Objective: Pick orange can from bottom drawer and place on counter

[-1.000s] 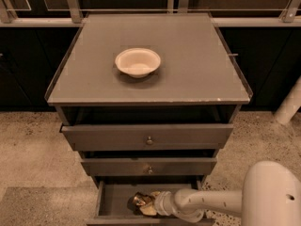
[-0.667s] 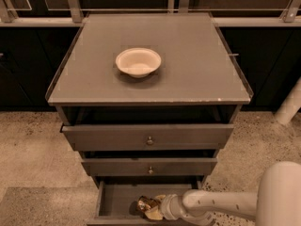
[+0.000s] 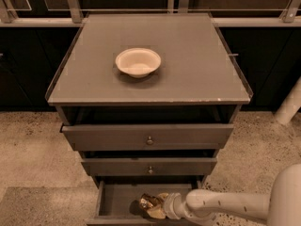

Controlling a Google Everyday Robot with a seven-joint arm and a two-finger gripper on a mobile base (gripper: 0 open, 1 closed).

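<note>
The orange can [image 3: 147,202], shiny and brownish-orange, is in the open bottom drawer [image 3: 117,200] near its front middle, tilted. My gripper [image 3: 155,207] reaches into the drawer from the right on a white arm [image 3: 221,205] and is shut on the can, whose right part it hides. The grey counter [image 3: 193,60] lies above, well away from the gripper.
A cream-white bowl [image 3: 138,61] sits left of centre on the counter. The two upper drawers [image 3: 149,136] with small knobs are pulled out slightly and overhang the back of the bottom drawer. Speckled floor lies on both sides. A white post [image 3: 289,105] stands at the right.
The gripper and the can have moved together a little to the right inside the bottom drawer, and the arm has drawn back to the right.
</note>
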